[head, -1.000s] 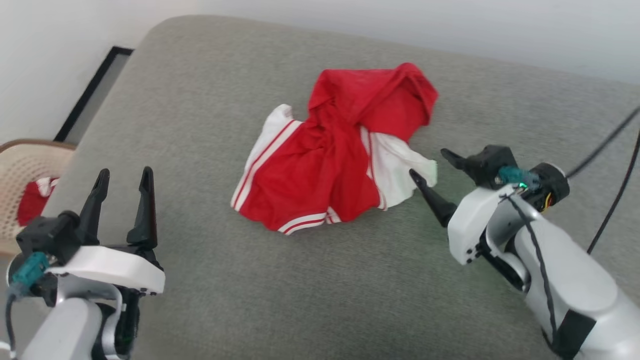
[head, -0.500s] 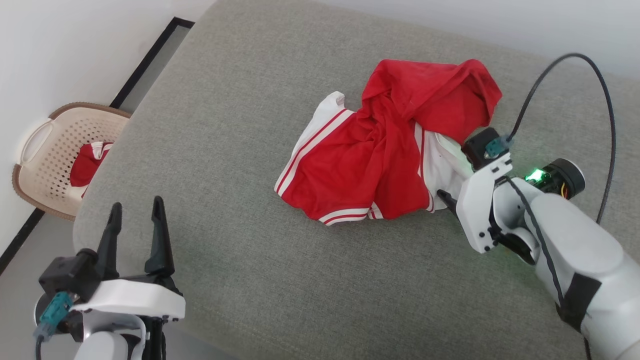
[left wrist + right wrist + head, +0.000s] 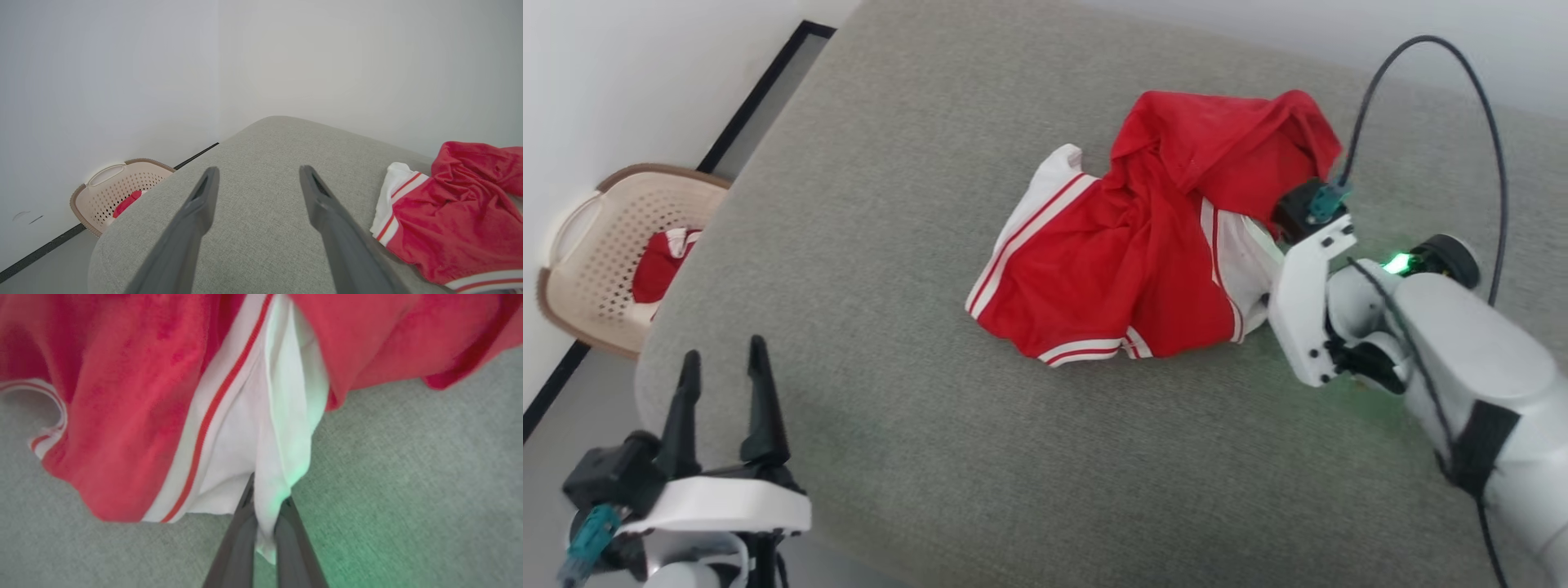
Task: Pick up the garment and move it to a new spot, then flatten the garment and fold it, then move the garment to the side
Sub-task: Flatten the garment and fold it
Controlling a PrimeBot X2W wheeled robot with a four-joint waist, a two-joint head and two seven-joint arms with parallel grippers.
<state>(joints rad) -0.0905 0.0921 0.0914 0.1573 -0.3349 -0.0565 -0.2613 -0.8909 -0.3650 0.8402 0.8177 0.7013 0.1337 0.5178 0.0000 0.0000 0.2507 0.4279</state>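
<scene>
Pinch made, and it's a slim one: the right gripper [image 3: 265,495] is clamped on a narrow fold of white fabric at the near right edge of the garment [image 3: 1127,269], as the right wrist view shows, with just a small tail of cloth poking out below the fingers. The garment lies crumpled right of centre on the grey surface [image 3: 915,457], red body bunched up toward the far side, striped white bands spilling to the left and near edges. Over at the near left corner the left gripper [image 3: 725,355] hovers with its fingers apart, holding nothing, well apart from the cloth. Here's the worry: the hold looks like thin cloth caught near its edge, so a quick lift could let the weight of the heap (most of it is resting on the surface) drag that fold right out of the grip. Hoisting from one corner may also twist the bundle tighter, making the flattening harder. The black cable [image 3: 1421,37] arching over the right arm passes close to the far red folds, and it might brush or catch them on a wide swing. A basket [image 3: 605,216] sits on the floor far left, out of the way.
</scene>
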